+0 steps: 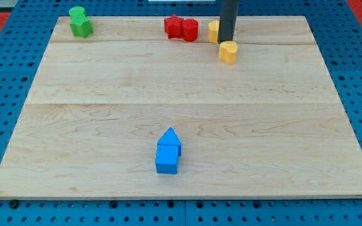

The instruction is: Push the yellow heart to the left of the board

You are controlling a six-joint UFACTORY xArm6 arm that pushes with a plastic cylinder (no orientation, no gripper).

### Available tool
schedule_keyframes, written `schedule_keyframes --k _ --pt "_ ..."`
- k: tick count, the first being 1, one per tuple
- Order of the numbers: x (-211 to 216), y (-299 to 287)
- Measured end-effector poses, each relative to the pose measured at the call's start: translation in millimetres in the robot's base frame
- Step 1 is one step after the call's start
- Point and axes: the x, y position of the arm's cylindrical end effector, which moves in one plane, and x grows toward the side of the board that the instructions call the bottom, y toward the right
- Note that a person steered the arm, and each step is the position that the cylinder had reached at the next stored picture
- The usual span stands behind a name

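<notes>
Yellow heart (229, 51) touching my tip (225, 43).

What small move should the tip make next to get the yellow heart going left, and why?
Probably shift my tip round to the view's right of the yellow heart. It now sits at the heart's top edge, so pushing from there would likely drive it toward the view's bottom, not left.

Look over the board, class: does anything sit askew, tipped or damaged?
Nothing stands out. My tip rests just behind the yellow heart; the green, red and blue blocks sit flat and undamaged.
</notes>
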Motion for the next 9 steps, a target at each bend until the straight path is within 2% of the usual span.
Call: schedule_keyframes --k 1,3,4,5,6,8,9 --pt "9 4" --pt "19 51" --pt "43 44" --pt "80 -13" --pt "77 -52" --pt "40 -48" --pt "28 -69"
